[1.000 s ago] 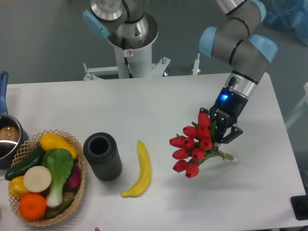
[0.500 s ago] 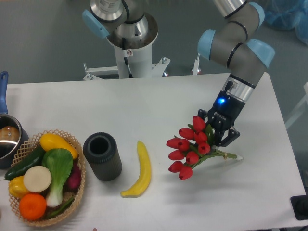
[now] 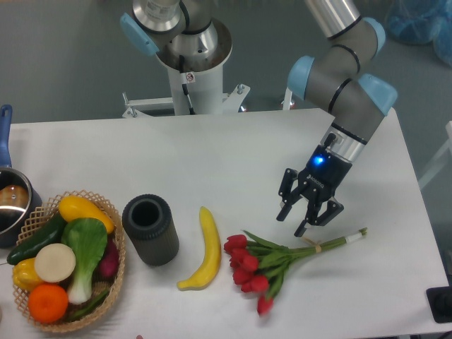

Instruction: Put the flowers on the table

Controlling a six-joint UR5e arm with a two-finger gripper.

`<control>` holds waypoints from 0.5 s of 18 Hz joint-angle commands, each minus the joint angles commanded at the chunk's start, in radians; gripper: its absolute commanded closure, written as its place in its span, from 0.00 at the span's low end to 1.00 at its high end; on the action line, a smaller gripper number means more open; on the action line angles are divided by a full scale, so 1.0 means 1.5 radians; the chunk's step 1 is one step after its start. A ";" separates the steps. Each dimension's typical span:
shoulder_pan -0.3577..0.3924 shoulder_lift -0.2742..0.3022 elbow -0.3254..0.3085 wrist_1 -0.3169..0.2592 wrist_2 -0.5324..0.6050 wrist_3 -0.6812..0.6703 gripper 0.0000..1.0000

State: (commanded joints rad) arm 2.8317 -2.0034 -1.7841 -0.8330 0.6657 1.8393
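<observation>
The flowers (image 3: 265,265), a bunch of red tulips with green leaves and tied stems, lie flat on the white table (image 3: 233,159) at the front right, heads to the left, stem ends pointing right. My gripper (image 3: 305,214) hovers well above the stems, open and empty, its fingers (image 3: 284,205) spread and clear of the bunch.
A yellow banana (image 3: 204,248) lies left of the flowers. A dark cylindrical vase (image 3: 151,229) stands beside it. A wicker basket (image 3: 93,206) of vegetables and fruit sits at the front left, and a pot (image 3: 12,205) at the left edge.
The gripper has opened and let go of the flowers. The bunch has dropped from its tilted, held position to lie flat on the table, and the gripper has shifted slightly left.
</observation>
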 joint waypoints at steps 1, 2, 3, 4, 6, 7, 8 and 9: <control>-0.001 0.002 0.001 0.000 0.000 -0.003 0.00; 0.000 0.003 0.002 0.000 0.000 -0.009 0.00; 0.000 0.003 0.006 -0.001 0.000 -0.008 0.00; 0.001 0.003 0.013 -0.002 0.001 -0.010 0.00; 0.005 0.003 0.031 -0.003 0.002 -0.025 0.00; 0.007 0.002 0.037 -0.003 0.002 -0.034 0.00; 0.007 0.001 0.040 -0.004 0.003 -0.038 0.00; 0.006 -0.001 0.047 -0.003 0.018 -0.039 0.00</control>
State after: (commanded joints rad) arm 2.8409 -2.0049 -1.7136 -0.8376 0.6931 1.7810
